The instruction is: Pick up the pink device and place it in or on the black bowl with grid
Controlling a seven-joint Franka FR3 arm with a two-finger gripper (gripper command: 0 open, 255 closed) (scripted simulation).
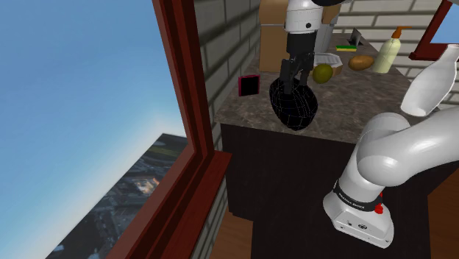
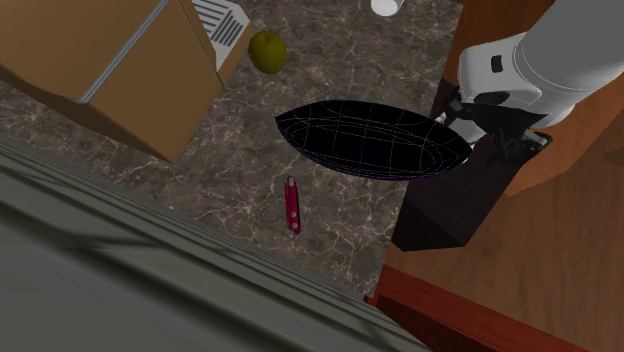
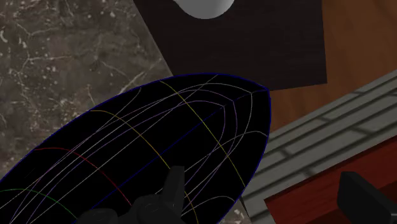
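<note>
Black with a coloured grid, the bowl [image 1: 296, 110] [image 2: 372, 140] [image 3: 146, 146] sat near the edge of the marbled surface [image 1: 382, 92]. The claw [image 1: 293, 77] [image 3: 261, 175] hung at the bowl's rim with its fingers spread. One finger [image 3: 172, 188] was over the bowl's interior and the other was outside the rim. Nothing was clasped. The pink device [image 1: 248, 85] [image 2: 292, 204] stood on edge on the surface, apart from the bowl, toward the shoulder view's left. A green fruit [image 1: 322, 72] lay beyond the bowl, near a cardboard box [image 2: 110, 70].
</note>
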